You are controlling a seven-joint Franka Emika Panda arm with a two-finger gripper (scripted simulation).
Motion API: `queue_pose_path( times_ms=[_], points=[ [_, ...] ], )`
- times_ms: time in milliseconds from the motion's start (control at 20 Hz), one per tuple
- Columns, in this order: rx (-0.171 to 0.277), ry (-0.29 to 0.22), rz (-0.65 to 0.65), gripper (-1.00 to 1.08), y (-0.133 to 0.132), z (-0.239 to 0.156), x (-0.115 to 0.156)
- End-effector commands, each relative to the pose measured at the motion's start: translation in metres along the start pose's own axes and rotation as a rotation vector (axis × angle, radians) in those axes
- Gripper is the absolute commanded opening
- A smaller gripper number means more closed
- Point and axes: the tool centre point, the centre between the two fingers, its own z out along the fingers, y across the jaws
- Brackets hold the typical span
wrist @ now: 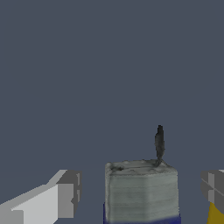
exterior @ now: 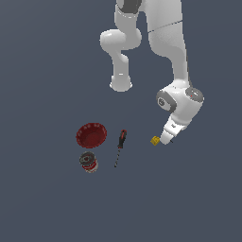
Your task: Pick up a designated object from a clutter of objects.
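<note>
The designated object point(wrist: 141, 192), a tiny grey-blue angular piece with a short dark stem, fills the space between my fingers in the wrist view. A gap shows on each side of it, so my gripper point(wrist: 138, 190) is open around it without touching. In the exterior view the gripper point(exterior: 166, 139) is down at the floor and covers the piece. The rest of the clutter of objects lies toward the exterior view's left.
A tiny yellow block point(exterior: 155, 140) sits right beside the fingers, and its corner point(wrist: 215, 215) shows behind one finger point(wrist: 213, 187). Further toward the exterior view's left are a red-and-black screwdriver point(exterior: 120, 146), a red fluted bowl point(exterior: 91, 135) and a small can point(exterior: 88, 162).
</note>
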Motion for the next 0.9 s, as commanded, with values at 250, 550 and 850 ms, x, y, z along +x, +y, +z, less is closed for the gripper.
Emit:
queue_pose_path(
  times_ms=[250,550,850],
  points=[
    [0.0,0.001,-0.001,1.0,-0.0001,0.0177,0.0006],
    [0.0,0.001,-0.001,-1.0,-0.0001,0.0177,0.0006],
    [-0.001,0.001,0.0,-1.0,0.0008,0.0167,0.0002]
  ],
)
